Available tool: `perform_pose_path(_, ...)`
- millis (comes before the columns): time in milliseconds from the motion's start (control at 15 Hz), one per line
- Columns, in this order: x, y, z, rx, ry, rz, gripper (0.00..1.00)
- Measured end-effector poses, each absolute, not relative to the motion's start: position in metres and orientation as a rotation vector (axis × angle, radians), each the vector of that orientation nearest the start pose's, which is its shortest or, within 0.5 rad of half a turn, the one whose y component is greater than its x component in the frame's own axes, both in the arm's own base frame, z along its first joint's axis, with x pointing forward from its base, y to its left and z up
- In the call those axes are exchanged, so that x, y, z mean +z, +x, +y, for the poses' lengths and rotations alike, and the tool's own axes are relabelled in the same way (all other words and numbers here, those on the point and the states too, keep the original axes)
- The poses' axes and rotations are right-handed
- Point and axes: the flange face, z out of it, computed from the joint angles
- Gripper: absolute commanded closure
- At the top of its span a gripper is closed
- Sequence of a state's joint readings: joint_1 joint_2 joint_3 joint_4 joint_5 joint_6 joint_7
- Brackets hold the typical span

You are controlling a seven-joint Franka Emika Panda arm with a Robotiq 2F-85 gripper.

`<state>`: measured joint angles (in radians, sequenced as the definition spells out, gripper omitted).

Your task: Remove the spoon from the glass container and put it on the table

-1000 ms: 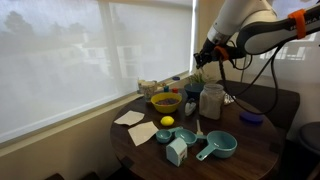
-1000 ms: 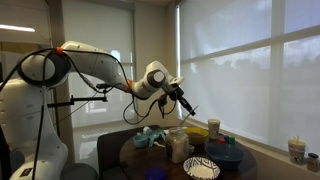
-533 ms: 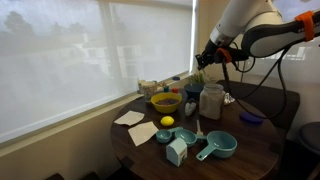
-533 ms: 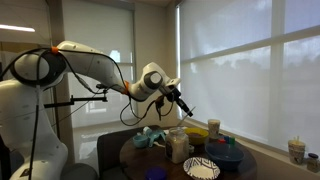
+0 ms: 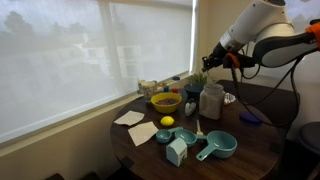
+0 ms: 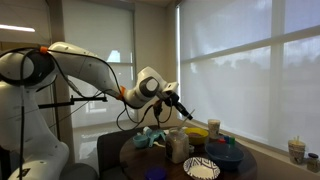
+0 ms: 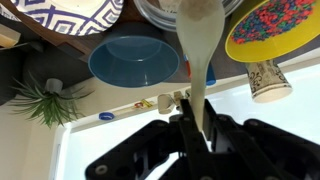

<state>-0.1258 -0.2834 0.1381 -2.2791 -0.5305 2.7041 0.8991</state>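
Observation:
The gripper (image 7: 193,115) is shut on the handle of the pale beige spoon (image 7: 198,50), whose bowl end points toward the rim of the glass jar (image 7: 150,10). In both exterior views the gripper (image 5: 210,63) (image 6: 179,104) hovers above the clear glass jar (image 5: 211,101) (image 6: 178,146), which has whitish contents. The spoon (image 6: 188,112) hangs tilted from the jaws above the jar mouth. The jar stands on the round dark wooden table (image 5: 255,150).
On the table are a yellow bowl (image 5: 165,101), a lemon (image 5: 167,122), teal measuring cups (image 5: 218,147), a teal carton (image 5: 177,151), napkins (image 5: 130,118) and a purple lid (image 5: 251,117). The wrist view shows a blue bowl (image 7: 133,60), a patterned plate (image 7: 70,15) and a paper cup (image 7: 265,80).
The arm has stayed in roughly the same place and the gripper has shifted slightly with the spoon still in its jaws. The objects on the table have not moved.

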Motion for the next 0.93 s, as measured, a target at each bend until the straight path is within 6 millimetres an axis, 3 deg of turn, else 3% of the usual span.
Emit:
perform_pose_path(200, 0.541, 0.504, 0.021, -1.288, -2.834, 0.687, 0.97)
perform_pose_path(600, 0.533, 0.495, 0.030, -1.318, -2.733, 0.628, 0.97)
perform_pose_path(933, 0.542, 0.488, 0.025, -1.427, -2.658, 0.508, 0.97)
